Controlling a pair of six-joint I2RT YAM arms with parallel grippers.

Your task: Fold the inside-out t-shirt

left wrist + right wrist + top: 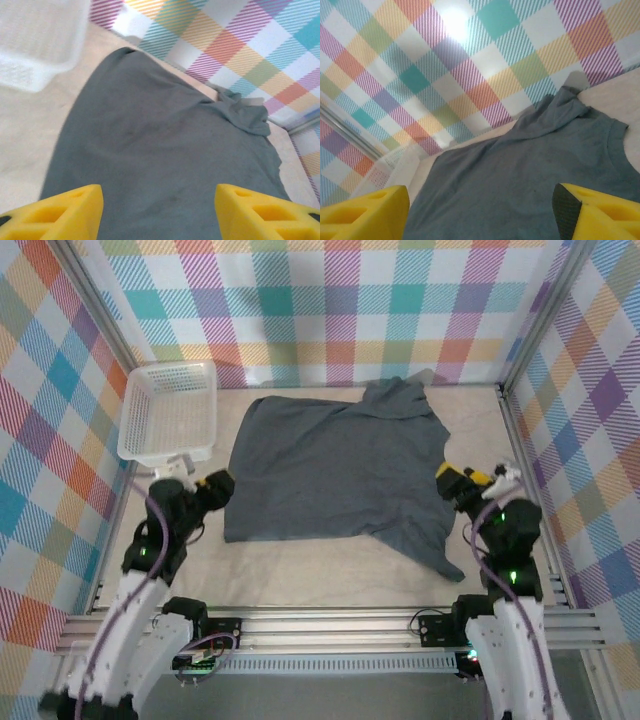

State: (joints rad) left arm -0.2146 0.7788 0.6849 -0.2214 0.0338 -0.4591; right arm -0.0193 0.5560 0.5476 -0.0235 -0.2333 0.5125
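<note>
The dark slate-grey t-shirt (340,475) lies spread flat in the middle of the table. One part is bunched at its far right corner (400,398), and a flap trails toward the near right. My left gripper (215,490) hovers at the shirt's left edge. In the left wrist view this gripper (159,215) is open, its yellow fingers (60,212) wide apart over the cloth (160,140) with nothing between them. My right gripper (462,480) sits at the shirt's right edge. The right wrist view shows it (480,215) open too, above the t-shirt (520,175).
A white mesh basket (170,412) stands at the far left of the table, just beyond my left gripper, and its rim (35,55) shows in the left wrist view. Plaid walls (330,300) close in the back and both sides. Bare tabletop (300,575) lies in front of the shirt.
</note>
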